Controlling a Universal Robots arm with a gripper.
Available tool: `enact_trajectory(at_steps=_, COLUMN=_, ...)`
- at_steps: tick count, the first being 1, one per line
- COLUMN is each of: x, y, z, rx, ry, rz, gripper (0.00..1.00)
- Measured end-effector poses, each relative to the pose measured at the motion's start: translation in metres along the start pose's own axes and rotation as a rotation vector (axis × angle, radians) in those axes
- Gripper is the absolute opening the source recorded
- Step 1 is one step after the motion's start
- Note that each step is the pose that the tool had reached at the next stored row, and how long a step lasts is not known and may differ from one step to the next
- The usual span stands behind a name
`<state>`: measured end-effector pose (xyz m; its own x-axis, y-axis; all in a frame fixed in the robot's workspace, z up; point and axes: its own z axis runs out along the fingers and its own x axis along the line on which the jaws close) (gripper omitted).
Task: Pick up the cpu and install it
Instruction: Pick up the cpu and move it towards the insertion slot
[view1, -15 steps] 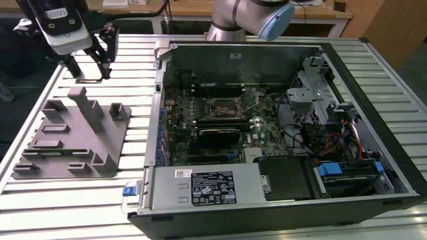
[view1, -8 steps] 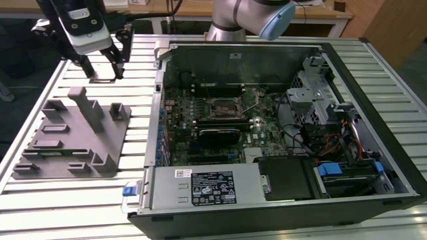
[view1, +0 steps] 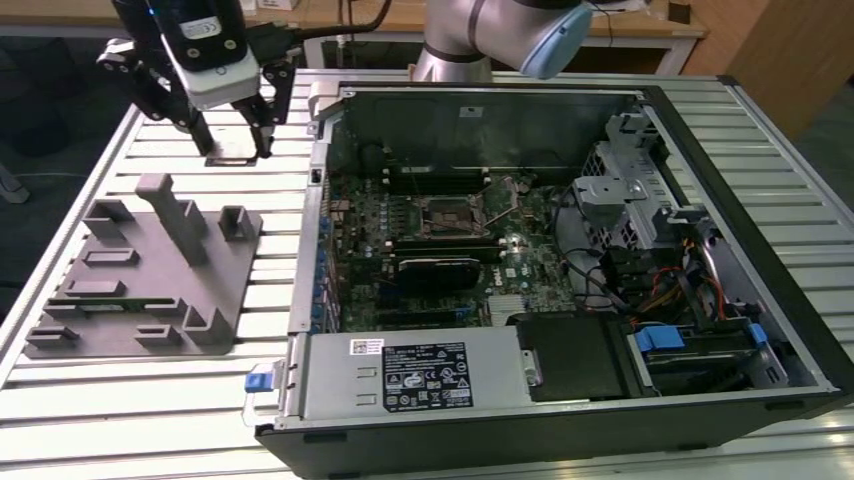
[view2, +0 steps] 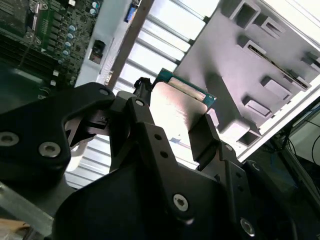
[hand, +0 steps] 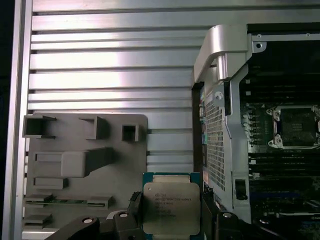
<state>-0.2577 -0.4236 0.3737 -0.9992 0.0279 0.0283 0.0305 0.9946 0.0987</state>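
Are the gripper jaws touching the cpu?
Touching. First wrist view: the jaws of the gripper clamp opposite edges of the cpu, no gap visible.

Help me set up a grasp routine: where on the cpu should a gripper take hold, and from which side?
Probably best to take the cpu by two opposite thin edges of its greenish rim, coming in from the flat metal top's side. It is a thin square plate, so those edges are a practical parallel pair to grip. The gripper holds it that way now, fingers on opposite edges.

The tool (view2: 174, 109) partly hides the cpu (view2: 187, 95).
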Motion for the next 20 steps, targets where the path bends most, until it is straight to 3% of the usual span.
enact_trajectory(at_steps=20, x=-0.0575, y=0.0018, z=-0.0015, rx=0.0000, ry=0.0000, rz=0.000, gripper=0.55)
